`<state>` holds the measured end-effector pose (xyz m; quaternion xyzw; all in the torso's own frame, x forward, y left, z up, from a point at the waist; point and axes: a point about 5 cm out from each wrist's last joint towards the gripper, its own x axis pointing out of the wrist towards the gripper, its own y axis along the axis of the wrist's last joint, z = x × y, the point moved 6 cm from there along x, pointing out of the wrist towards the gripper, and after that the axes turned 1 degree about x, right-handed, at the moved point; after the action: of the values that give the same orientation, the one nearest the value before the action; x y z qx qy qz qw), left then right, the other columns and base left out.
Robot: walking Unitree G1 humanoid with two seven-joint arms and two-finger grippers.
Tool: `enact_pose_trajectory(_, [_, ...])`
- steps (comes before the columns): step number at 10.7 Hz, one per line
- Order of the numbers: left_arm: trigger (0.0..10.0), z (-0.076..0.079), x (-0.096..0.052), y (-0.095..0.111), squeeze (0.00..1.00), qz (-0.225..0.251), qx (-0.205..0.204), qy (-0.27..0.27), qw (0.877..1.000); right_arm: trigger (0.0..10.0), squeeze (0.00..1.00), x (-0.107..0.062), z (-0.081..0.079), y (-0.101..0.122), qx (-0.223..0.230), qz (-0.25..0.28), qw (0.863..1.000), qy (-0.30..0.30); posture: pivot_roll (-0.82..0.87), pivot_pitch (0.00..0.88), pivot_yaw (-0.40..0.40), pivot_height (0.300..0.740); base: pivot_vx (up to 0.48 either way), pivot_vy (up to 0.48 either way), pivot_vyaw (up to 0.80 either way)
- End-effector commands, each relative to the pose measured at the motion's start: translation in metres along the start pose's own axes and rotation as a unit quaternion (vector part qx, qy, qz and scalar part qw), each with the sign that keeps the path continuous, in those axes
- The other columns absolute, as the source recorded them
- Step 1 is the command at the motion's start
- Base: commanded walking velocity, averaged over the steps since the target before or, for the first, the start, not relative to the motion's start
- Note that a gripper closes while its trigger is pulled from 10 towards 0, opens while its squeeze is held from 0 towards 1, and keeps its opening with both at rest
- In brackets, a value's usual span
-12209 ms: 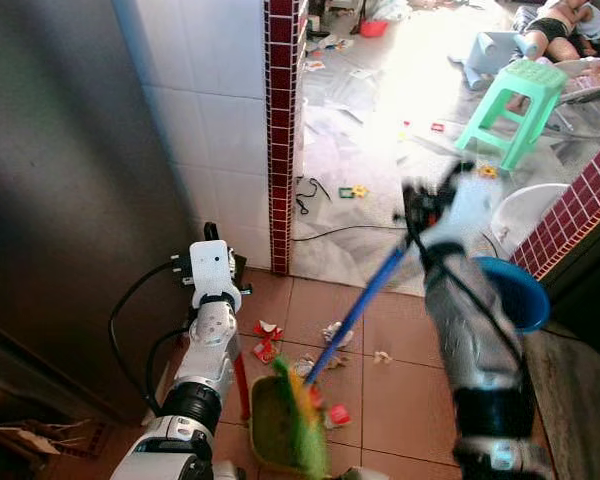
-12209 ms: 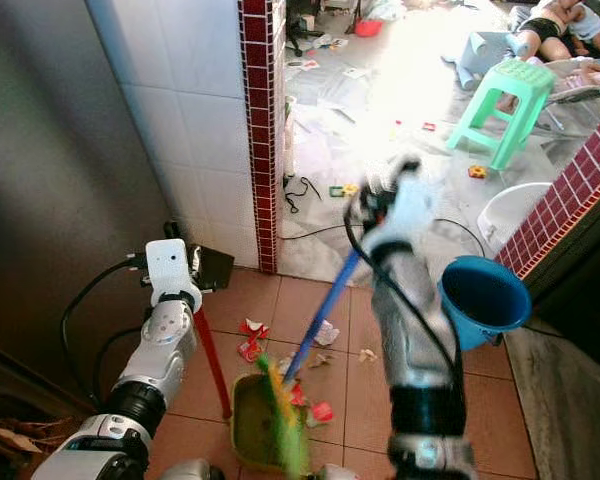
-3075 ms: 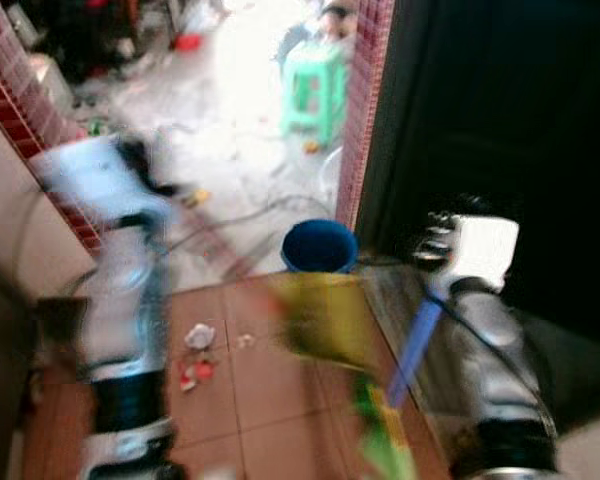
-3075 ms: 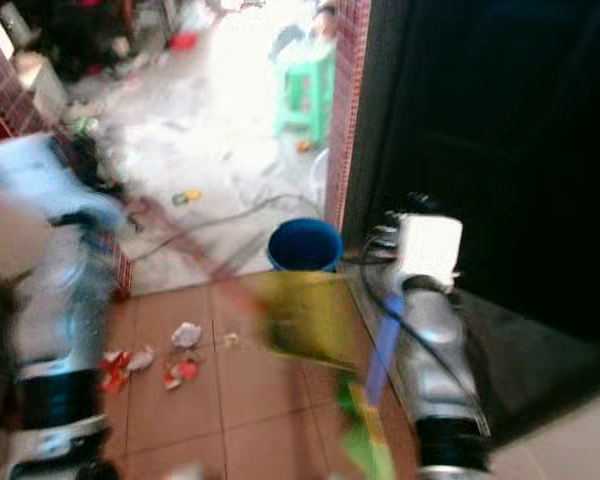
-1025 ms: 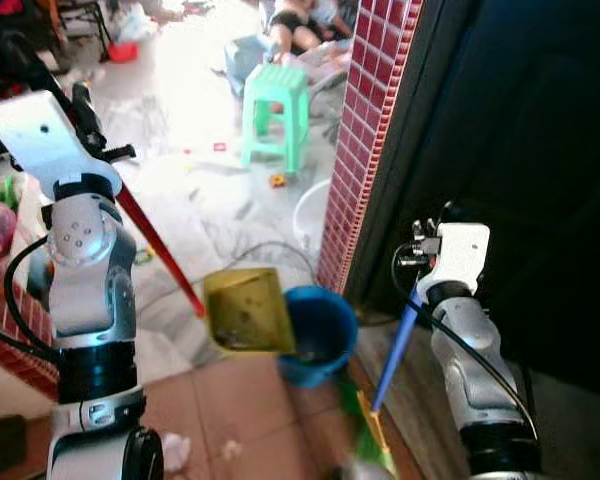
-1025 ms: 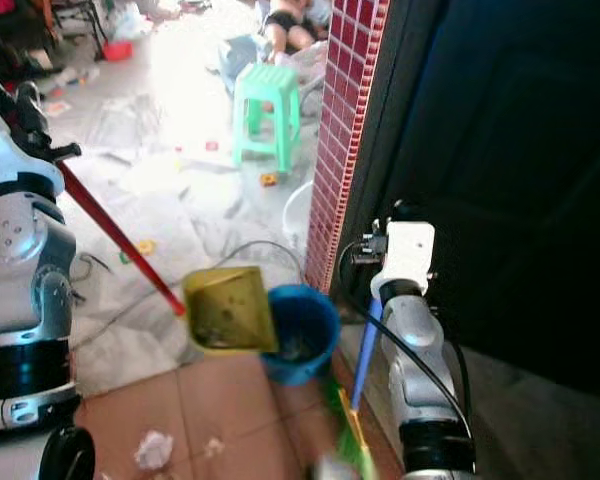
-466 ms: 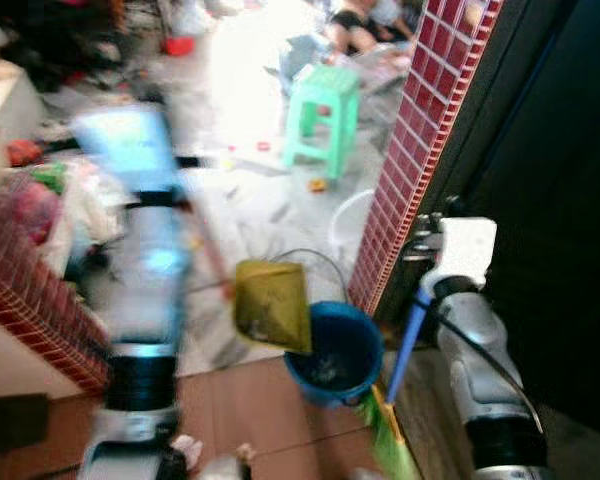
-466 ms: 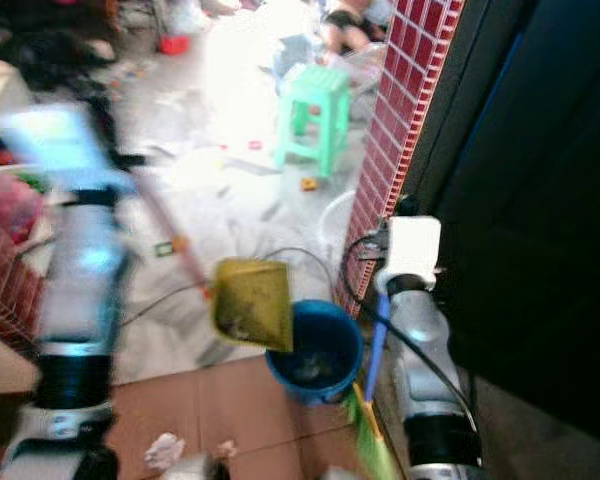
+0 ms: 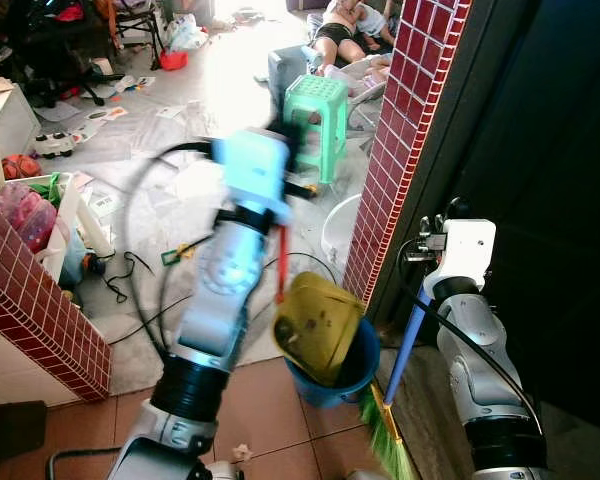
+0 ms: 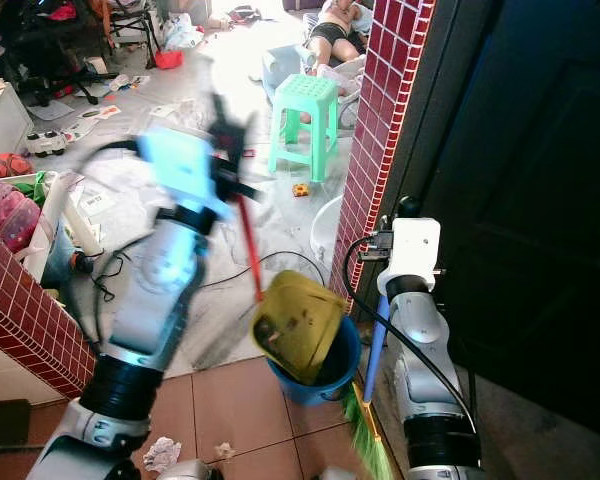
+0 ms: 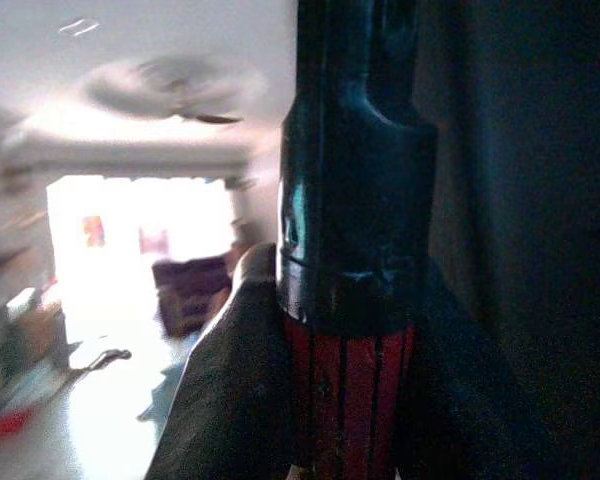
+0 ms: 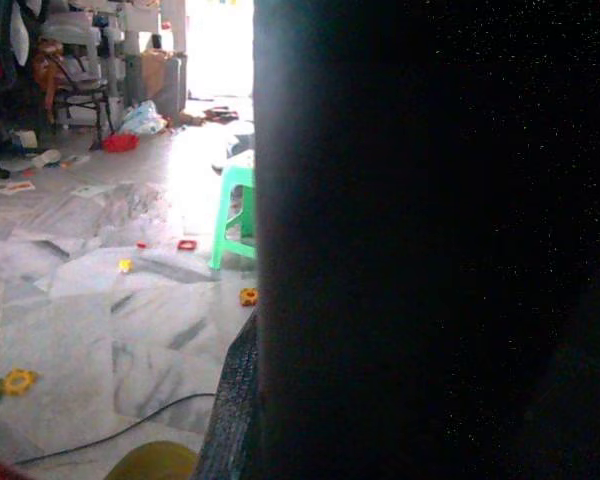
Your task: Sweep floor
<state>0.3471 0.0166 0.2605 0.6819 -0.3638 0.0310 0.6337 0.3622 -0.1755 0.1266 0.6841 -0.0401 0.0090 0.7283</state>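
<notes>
The yellow plastic dustpan [image 9: 318,327] on its red handle [image 11: 348,400], pinched in the left jaws [image 9: 292,150], is tipped over the round blue bucket [image 9: 357,366] on the floor. If tipped crookedly, dirt could be spilled beside it. The blue-handled green broom [image 9: 392,400] is held by the right arm; its jaws cannot be made out.

Dustpan [image 9: 317,327] over bucket [image 9: 358,368]

Dustpan [image 9: 318,325] blocks bucket [image 9: 350,372] mouth, brick pillar [image 9: 400,150] just beside
</notes>
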Motion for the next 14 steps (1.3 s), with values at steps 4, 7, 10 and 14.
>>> enact_pose_trajectory(4, [10.0, 0.092, -0.005, 0.049, 0.00, 0.109, 0.094, -0.247, 0.958, 10.0, 0.00, 0.003, -0.003, 0.008, 0.004, 0.015, 1.000, 0.000, -0.07, 0.000, 0.011, 0.740, 0.000, 0.000, 0.00])
enact_pose_trajectory(7, [10.0, 0.075, 0.004, 0.046, 0.00, 0.088, 0.045, -0.185, 0.978, 10.0, 0.00, 0.004, -0.003, 0.008, 0.002, 0.015, 1.000, -0.001, -0.07, 0.000, 0.012, 0.740, 0.000, 0.000, 0.00])
enact_pose_trajectory(10, [10.0, 0.053, 0.013, 0.049, 0.00, 0.088, 0.047, -0.123, 0.987, 10.0, 0.00, 0.006, -0.004, 0.007, 0.002, 0.015, 1.000, 0.001, -0.07, 0.000, 0.010, 0.740, 0.000, 0.000, 0.00])
enact_pose_trajectory(14, [10.0, 0.028, 0.022, 0.065, 0.00, 0.120, 0.064, -0.076, 0.988, 10.0, 0.00, 0.008, -0.004, 0.006, -0.001, 0.014, 1.000, 0.001, -0.07, 0.000, 0.009, 0.740, 0.000, 0.000, 0.00])
